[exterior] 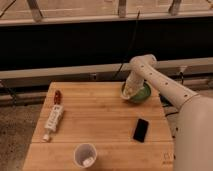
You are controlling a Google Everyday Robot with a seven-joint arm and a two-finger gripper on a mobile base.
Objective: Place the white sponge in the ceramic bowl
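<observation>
Camera view: the tool (131, 92) is reaching into the ceramic bowl (143, 95) at the table's (100, 125) far right.
The white sponge cannot be made out; it may be hidden under the tool. Nearer than the tool are lying a black phone (140, 130) and a white cup (85, 155); a red-capped tube (53, 119) is lying well to its left.

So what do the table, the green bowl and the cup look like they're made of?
Table: pale wood, visible plank seams, matte. Ceramic bowl: probably glazed ceramic, glossy green. Cup: plain white, paper or plastic, can't tell. The claw sits at the bowl's left rim.
</observation>
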